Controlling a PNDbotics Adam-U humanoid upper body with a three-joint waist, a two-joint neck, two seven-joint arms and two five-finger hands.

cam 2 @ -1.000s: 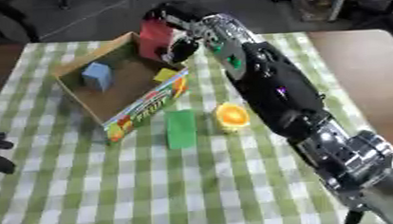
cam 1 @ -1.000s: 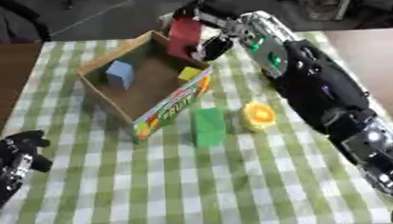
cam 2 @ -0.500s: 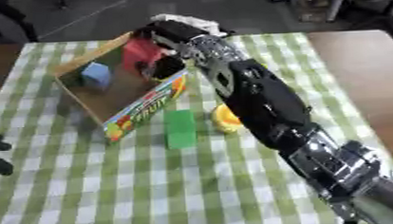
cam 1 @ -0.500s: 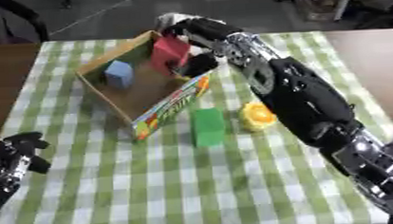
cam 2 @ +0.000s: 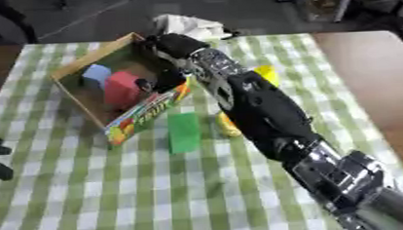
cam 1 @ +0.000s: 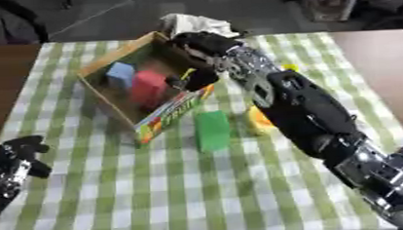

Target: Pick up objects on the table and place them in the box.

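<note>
An open cardboard box (cam 1: 97, 80) with a colourful front flap stands at the back left of the checked cloth. A blue block (cam 1: 120, 74) lies inside it. My right hand (cam 1: 200, 78) reaches over the box's right wall, its fingers open next to a released red block (cam 1: 148, 88) low inside the box beside the blue one. A green block (cam 1: 212, 130) lies on the cloth in front of the box, with a yellow-orange thing (cam 1: 258, 120) to its right, partly behind my forearm. My left hand (cam 1: 15, 159) rests open at the lower left.
A small yellow thing (cam 2: 268, 75) lies right of my arm. A white cloth bundle (cam 1: 197, 23) sits behind the box. Bare brown table (cam 2: 369, 61) shows at the right edge, beyond the checked cloth (cam 1: 157, 197).
My right hand has carried the red block from above the box's far rim leftward and down into the box. The camera has stayed still. The left hand has stayed put.
</note>
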